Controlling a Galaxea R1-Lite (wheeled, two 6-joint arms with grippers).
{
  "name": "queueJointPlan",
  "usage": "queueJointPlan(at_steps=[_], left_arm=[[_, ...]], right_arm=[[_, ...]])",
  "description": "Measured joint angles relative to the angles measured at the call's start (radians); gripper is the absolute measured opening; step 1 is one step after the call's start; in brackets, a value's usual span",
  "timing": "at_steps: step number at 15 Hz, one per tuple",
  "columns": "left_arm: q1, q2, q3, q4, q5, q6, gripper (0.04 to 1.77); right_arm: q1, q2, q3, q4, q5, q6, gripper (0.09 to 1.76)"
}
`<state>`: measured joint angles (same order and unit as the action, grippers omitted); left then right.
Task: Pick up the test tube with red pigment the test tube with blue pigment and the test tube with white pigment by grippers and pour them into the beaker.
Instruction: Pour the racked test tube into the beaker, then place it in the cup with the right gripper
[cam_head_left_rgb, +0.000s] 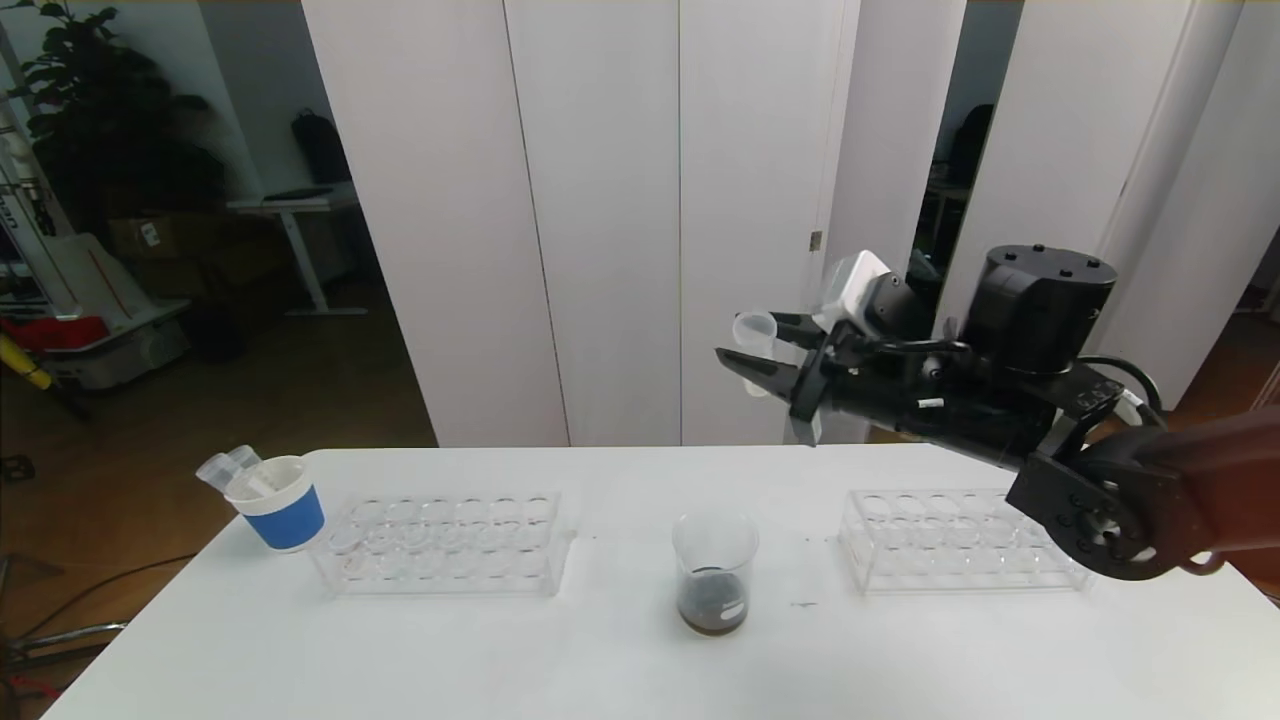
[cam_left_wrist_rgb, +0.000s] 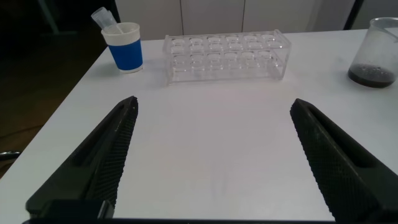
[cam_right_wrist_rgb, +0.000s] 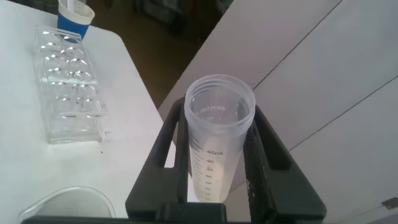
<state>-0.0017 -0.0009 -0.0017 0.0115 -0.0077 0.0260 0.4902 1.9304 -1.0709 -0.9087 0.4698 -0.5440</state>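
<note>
My right gripper (cam_head_left_rgb: 750, 345) is raised high over the table, above and slightly right of the beaker (cam_head_left_rgb: 714, 570). It is shut on the test tube with white pigment (cam_right_wrist_rgb: 217, 143), a clear graduated tube with pale whitish liquid low inside, its open mouth (cam_head_left_rgb: 755, 328) pointing up and left. The beaker stands at the table's middle with dark brownish liquid in its bottom. My left gripper (cam_left_wrist_rgb: 214, 104) hovers low over bare table, open and empty. The test tubes with red and blue pigment are out of view.
A blue-and-white paper cup (cam_head_left_rgb: 283, 508) with clear tubes (cam_head_left_rgb: 228, 468) leaning in it stands at the far left. An empty clear rack (cam_head_left_rgb: 445, 540) lies beside it, and a second rack (cam_head_left_rgb: 950, 540) lies on the right, under my right arm.
</note>
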Motion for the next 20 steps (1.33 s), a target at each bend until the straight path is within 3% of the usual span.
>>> queueJointPlan(at_steps=[6, 14, 20], left_arm=[[0.000, 0.000, 0.000, 0.000, 0.000, 0.000, 1.75], [0.000, 0.000, 0.000, 0.000, 0.000, 0.000, 1.75], [0.000, 0.000, 0.000, 0.000, 0.000, 0.000, 1.75]], right_arm=[[-0.007, 0.000, 0.162, -0.117, 0.186, -0.250, 0.59], [-0.041, 0.074, 0.048, -0.045, 0.196, -0.514, 0.59], [-0.033, 0.119, -0.033, -0.052, 0.180, -0.613, 0.59]])
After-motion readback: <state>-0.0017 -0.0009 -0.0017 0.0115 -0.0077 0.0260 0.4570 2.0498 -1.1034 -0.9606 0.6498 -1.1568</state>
